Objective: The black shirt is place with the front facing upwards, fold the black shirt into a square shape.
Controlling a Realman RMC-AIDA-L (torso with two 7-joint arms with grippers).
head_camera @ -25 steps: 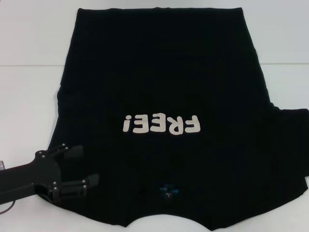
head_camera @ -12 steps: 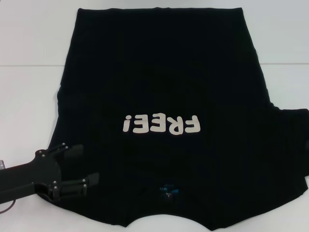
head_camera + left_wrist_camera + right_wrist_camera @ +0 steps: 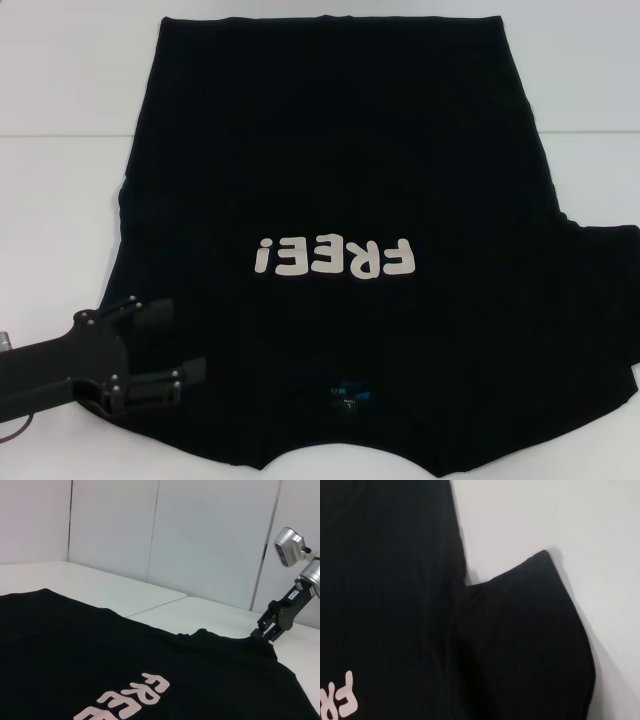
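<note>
The black shirt (image 3: 340,200) is spread flat, front up, across the white table (image 3: 60,200), with its collar toward the robot and its hem at the far edge. Chunky white lettering (image 3: 333,259) reading "FREE!" is seen on the chest (upside down in the head view, since the neck lies nearest the camera). A small blue neck label (image 3: 347,395) is visible inside the collar; its print is too small to be read. Part of the same lettering (image 3: 125,700) is caught in the left wrist view.

The left gripper (image 3: 180,340) is at the shirt's near-left corner, by the shoulder. Its two fingers (image 3: 150,312) are spread apart, and nothing is clamped between them; whether the cloth is touched cannot be told.

The right gripper (image 3: 265,632) is seen only in the left wrist view, lowered at the edge of the far sleeve (image 3: 530,630). Its fingers are apart.
</note>
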